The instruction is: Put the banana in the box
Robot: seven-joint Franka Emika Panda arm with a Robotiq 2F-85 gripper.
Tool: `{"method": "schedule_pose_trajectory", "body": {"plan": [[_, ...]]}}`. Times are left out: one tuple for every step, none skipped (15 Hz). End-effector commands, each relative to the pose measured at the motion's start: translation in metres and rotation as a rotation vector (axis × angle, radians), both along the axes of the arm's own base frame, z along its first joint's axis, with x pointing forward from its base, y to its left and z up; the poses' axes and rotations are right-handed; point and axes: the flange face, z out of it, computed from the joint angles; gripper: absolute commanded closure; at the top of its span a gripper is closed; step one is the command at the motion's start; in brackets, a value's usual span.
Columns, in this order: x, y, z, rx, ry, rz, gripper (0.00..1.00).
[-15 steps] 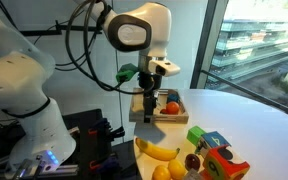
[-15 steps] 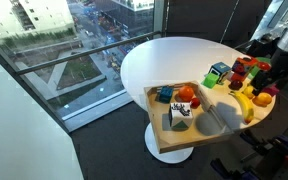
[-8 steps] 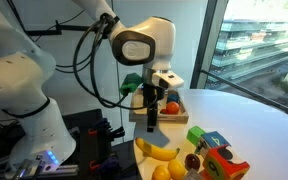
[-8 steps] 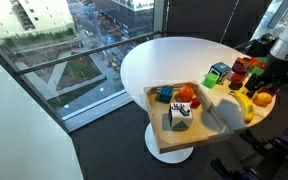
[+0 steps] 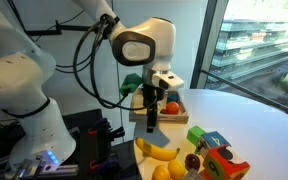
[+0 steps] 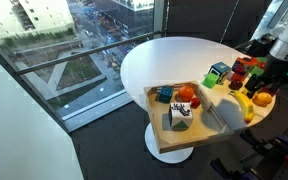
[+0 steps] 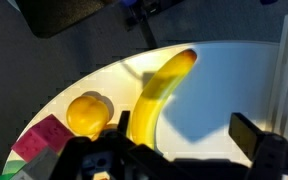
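**Open gripper (image 5: 151, 126) hangs over the banana (image 5: 156, 152); the box (image 5: 172, 117) stands apart**

In an exterior view the white arm (image 5: 134, 45) arches in from 10 o'clock, its wrist turned straight down at a round white table (image 5: 254, 115). The banana lies at the gripper's 6 o'clock, near the table edge. The box sits at the gripper's 1 o'clock with a red fruit (image 5: 171, 107) inside, and toy blocks (image 5: 216, 148) stand at 4 o'clock. A tall window (image 5: 254, 45) fills 3 o'clock.

In an exterior view the box (image 6: 156, 130) rests at the table's (image 6: 169, 60) near edge. The banana (image 6: 246, 106) lies outside it at its 3 o'clock. The gripper (image 6: 263, 78) hangs at the banana's 1 o'clock. Glass walls show a street far below.

In the wrist view the banana (image 7: 159, 95) runs from 1 o'clock toward 6. A round yellow fruit (image 7: 88, 112) sits just beside it at 9 o'clock. The dark fingers (image 7: 252, 138) stand wide apart along the bottom, gripping nothing.
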Motion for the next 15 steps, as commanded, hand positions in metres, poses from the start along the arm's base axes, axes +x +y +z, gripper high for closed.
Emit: {"method": "schedule_pose_trajectory", "body": {"plan": [[0.000, -0.009, -0.013, -0.014, 0.026, -0.029, 0.00], [-0.001, -0.010, -0.016, -0.019, 0.025, -0.040, 0.00], [-0.002, -0.013, -0.021, -0.024, 0.021, -0.052, 0.00], [-0.002, -0.016, -0.025, -0.027, 0.014, -0.064, 0.00], [-0.002, -0.019, -0.029, -0.033, 0.007, -0.078, 0.00], [-0.002, -0.022, -0.034, -0.035, 0.001, -0.090, 0.00], [-0.002, -0.024, -0.039, -0.038, -0.004, -0.101, 0.00], [-0.001, -0.026, -0.046, -0.035, -0.009, -0.114, 0.00], [-0.001, -0.028, -0.051, -0.035, -0.016, -0.126, 0.00], [-0.001, -0.029, -0.057, -0.033, -0.025, -0.137, 0.00], [0.000, -0.030, -0.062, -0.037, -0.043, -0.147, 0.00], [0.002, -0.031, -0.067, -0.039, -0.060, -0.153, 0.00], [0.003, -0.032, -0.071, -0.041, -0.074, -0.160, 0.00], [0.004, -0.033, -0.075, -0.043, -0.085, -0.164, 0.00], [0.005, -0.034, -0.080, -0.045, -0.093, -0.170, 0.00]]}}
